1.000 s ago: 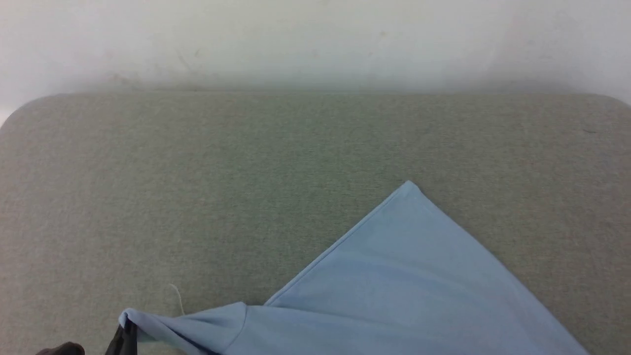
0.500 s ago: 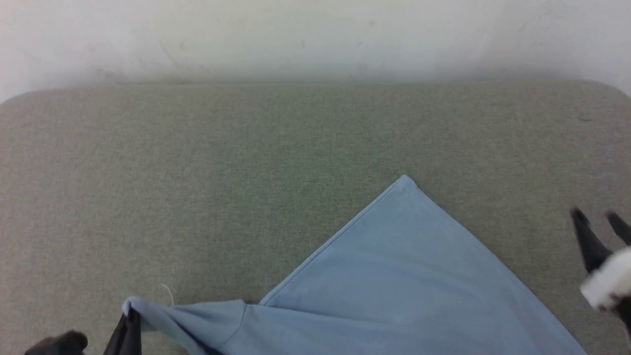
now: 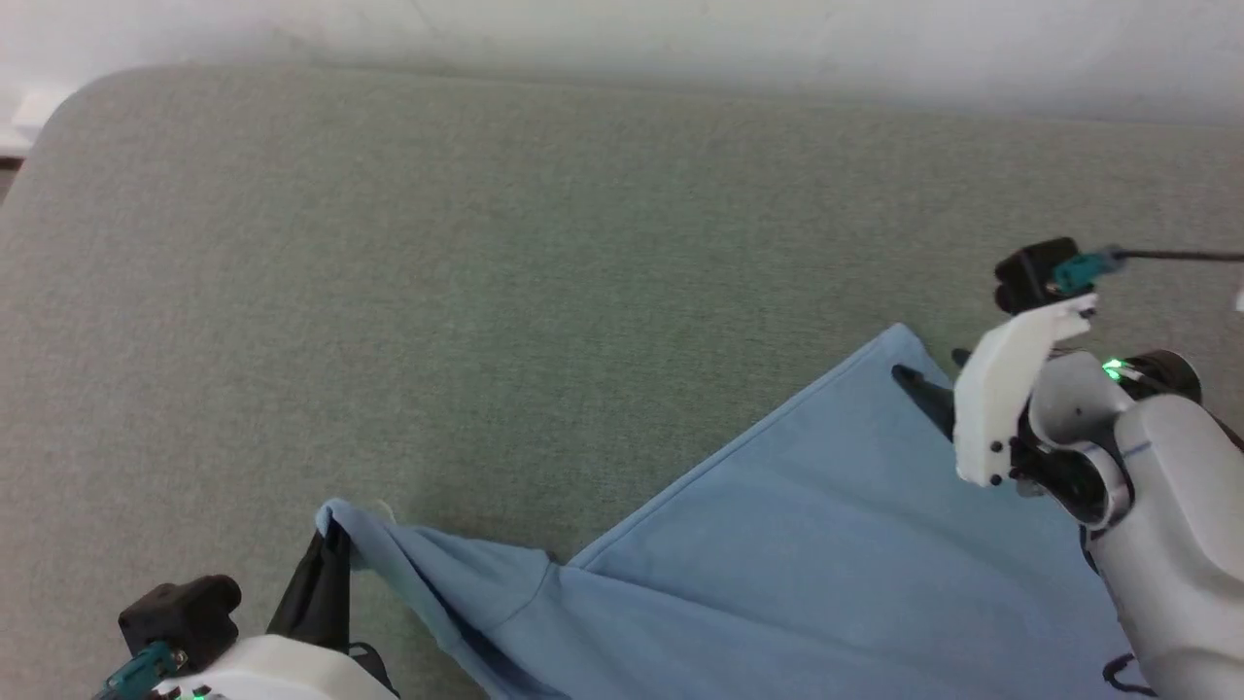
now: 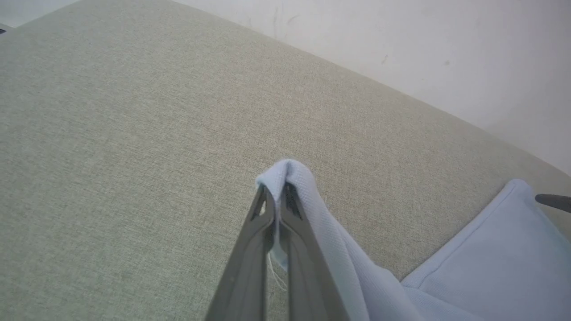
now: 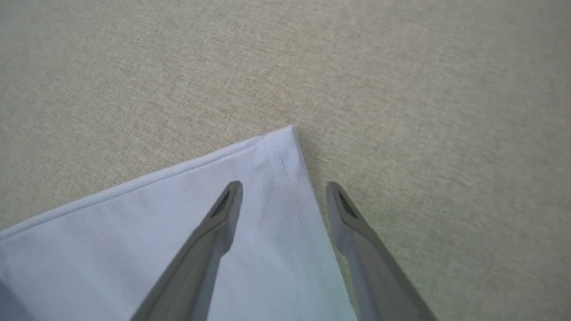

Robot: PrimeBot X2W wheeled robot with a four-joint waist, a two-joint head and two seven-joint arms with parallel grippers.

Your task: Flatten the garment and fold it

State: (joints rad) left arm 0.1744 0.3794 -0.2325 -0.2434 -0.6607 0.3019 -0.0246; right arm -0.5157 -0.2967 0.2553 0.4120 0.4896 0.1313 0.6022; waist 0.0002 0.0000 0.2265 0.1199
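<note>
The garment [image 3: 797, 544] is a light blue cloth spread over the near right part of the grey-green table [image 3: 486, 272], with one hemmed corner pointing away from me. My left gripper [image 3: 330, 533] at the lower left is shut on a bunched edge of the garment [image 4: 290, 178], lifted a little off the table. Over the far corner hovers my right gripper [image 3: 928, 369], open. Its two fingers straddle the side hem of the garment [image 5: 178, 214] just behind the corner tip, with my right gripper [image 5: 283, 189] holding nothing. Collar, buttons and logo are hidden.
A white wall [image 3: 680, 29] runs along the table's far edge. The table's rounded corner [image 3: 58, 107] lies at the far left. A dark cable [image 3: 1176, 256] leads off from the right wrist. One tip of the right gripper's fingers [image 4: 553, 201] pokes into the left wrist view.
The head camera has tilted down and shifted. My right gripper has opened, come in from the right and moved over the garment's far corner. The left gripper keeps its grip.
</note>
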